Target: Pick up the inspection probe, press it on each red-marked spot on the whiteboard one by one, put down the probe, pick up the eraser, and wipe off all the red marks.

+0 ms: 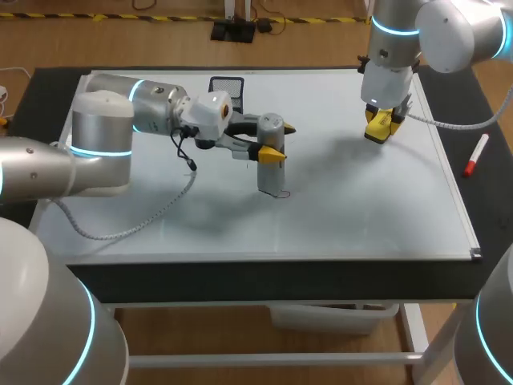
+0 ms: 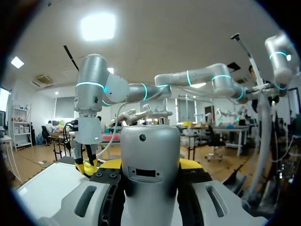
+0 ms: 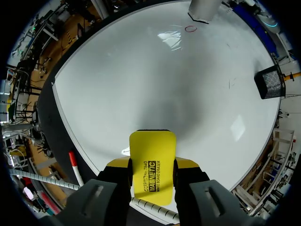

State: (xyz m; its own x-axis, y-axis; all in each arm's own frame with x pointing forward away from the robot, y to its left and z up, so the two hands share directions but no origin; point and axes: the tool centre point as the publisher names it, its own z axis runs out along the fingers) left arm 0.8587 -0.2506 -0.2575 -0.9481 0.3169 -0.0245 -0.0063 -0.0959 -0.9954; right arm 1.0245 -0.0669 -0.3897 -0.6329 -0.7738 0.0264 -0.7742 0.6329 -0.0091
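The grey cylindrical probe (image 1: 271, 172) is upright with its base just above the whiteboard (image 1: 361, 208), and my left gripper (image 1: 277, 142) is shut on its upper part. In the left wrist view the probe (image 2: 150, 165) fills the space between the yellow fingertips. A small red ring mark (image 1: 285, 193) lies right beside the probe's base; the right wrist view shows that mark (image 3: 190, 28) far ahead. My right gripper (image 1: 381, 122) hangs over the board's far right, shut on the yellow eraser (image 1: 377, 130). The eraser (image 3: 151, 160) sticks out past my right gripper (image 3: 151, 172).
A black mesh holder (image 1: 226, 86) stands at the board's far edge, behind the left arm. A red-capped marker (image 1: 476, 155) lies on the dark table just off the board's right edge. Cables trail from both wrists over the board.
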